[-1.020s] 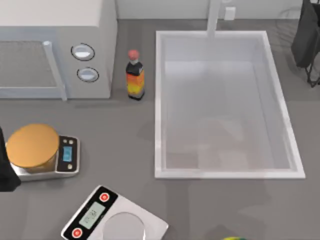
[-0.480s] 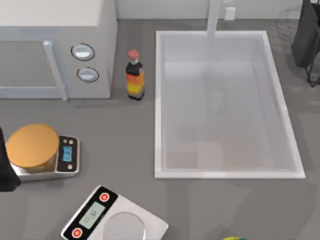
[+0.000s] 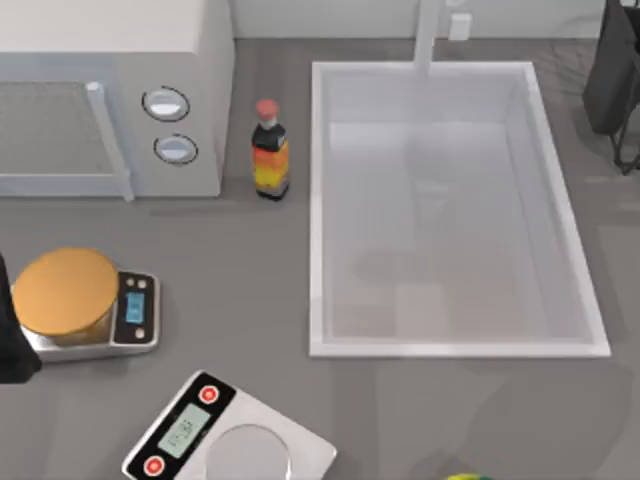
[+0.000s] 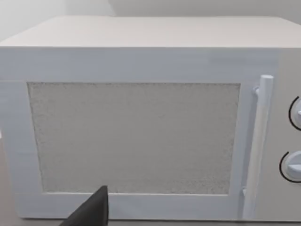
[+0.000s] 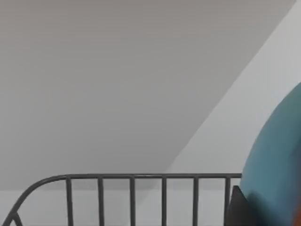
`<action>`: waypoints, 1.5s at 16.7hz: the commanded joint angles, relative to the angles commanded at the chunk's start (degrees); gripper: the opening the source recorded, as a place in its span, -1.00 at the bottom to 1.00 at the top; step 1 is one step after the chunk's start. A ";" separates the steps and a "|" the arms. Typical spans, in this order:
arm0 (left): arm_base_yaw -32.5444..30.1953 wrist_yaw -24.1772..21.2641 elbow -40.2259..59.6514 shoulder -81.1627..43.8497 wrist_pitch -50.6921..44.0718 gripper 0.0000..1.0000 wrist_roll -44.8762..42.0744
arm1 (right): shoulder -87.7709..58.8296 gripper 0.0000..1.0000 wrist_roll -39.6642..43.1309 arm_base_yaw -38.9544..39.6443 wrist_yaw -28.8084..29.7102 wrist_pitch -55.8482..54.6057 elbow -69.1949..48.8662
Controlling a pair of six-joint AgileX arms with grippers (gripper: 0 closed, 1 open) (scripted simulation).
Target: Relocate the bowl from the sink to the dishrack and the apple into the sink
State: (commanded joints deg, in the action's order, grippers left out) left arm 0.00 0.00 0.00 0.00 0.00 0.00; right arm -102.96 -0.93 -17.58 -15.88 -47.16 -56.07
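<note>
The white sink (image 3: 318,210) holds nothing, and its tap (image 3: 429,38) stands at the back rim. Close to the right wrist camera is the glossy blue bowl (image 5: 277,155), with a sliver of its reddish rim showing. My right gripper (image 5: 270,214) is shut on it, one dark finger (image 5: 237,209) pressed against its side. Behind the bowl runs the dishrack's curved wire rail (image 5: 141,177). My right arm (image 3: 612,70) is at the table's back right. My left arm (image 3: 10,350) is parked at the left edge. The apple is out of view.
A white microwave (image 3: 110,100) fills the back left, with a sauce bottle (image 3: 270,150) between it and the sink. A scale carrying an orange-topped disc (image 3: 65,292) and a second scale (image 3: 230,440) sit front left. A yellow-green round thing (image 3: 465,477) pokes in at the front edge.
The soft shadows over the sink floor and the table in front of it have shifted. Nothing on the table has moved, and the left arm is still.
</note>
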 joint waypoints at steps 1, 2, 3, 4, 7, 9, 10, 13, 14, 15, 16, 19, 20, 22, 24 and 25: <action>0.00 0.00 0.00 0.00 0.00 1.00 0.00 | 0.00 -0.25 0.00 0.00 0.00 0.00 0.00; 0.00 0.00 0.00 0.00 0.00 1.00 0.00 | 0.00 -0.10 0.00 0.00 0.00 0.00 0.00; 0.00 0.00 0.00 0.00 0.00 1.00 0.00 | 0.00 0.06 0.00 0.00 0.00 0.00 0.00; 0.00 0.00 0.00 0.00 0.00 1.00 0.00 | 0.00 0.21 0.00 0.00 0.00 0.00 0.00; 0.00 0.00 0.00 0.00 0.00 1.00 0.00 | 0.00 0.66 0.00 0.00 0.00 0.00 0.00; 0.00 0.00 0.00 0.00 0.00 1.00 0.00 | 0.00 0.96 0.00 0.00 0.00 0.00 0.00; 0.00 0.00 0.00 0.00 0.00 1.00 0.00 | 0.00 1.00 0.00 0.00 0.00 0.00 0.00; 0.00 0.00 0.00 0.00 0.00 1.00 0.00 | 0.00 1.00 0.00 0.00 0.00 0.00 0.00; 0.00 0.00 0.00 0.00 0.00 1.00 0.00 | 0.00 1.00 0.00 0.00 0.00 0.00 0.00; 0.00 0.00 0.00 0.00 0.00 1.00 0.00 | 0.00 1.00 0.00 0.00 0.00 0.00 0.00; 0.00 0.00 0.00 0.00 0.00 1.00 0.00 | 0.00 1.00 0.00 0.00 0.00 0.00 0.00; 0.00 0.00 0.00 0.00 0.00 1.00 0.00 | 0.04 1.00 0.00 -0.11 0.00 0.04 0.01; 0.00 0.00 0.00 0.00 0.00 1.00 0.00 | 0.49 1.00 0.01 0.05 0.14 0.47 0.51; 0.00 0.00 0.00 0.00 0.00 1.00 0.00 | 2.97 1.00 0.04 0.84 0.84 2.49 2.79; 0.00 0.00 0.00 0.00 0.00 1.00 0.00 | 7.74 1.00 0.09 2.02 1.87 5.47 6.29; 0.00 0.00 0.00 0.00 0.00 1.00 0.00 | 11.00 1.00 0.12 2.67 2.45 7.24 8.34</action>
State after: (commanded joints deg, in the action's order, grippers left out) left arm 0.00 0.00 0.00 0.00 0.00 0.00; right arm -91.96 -0.80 -14.91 -13.43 -39.92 -47.74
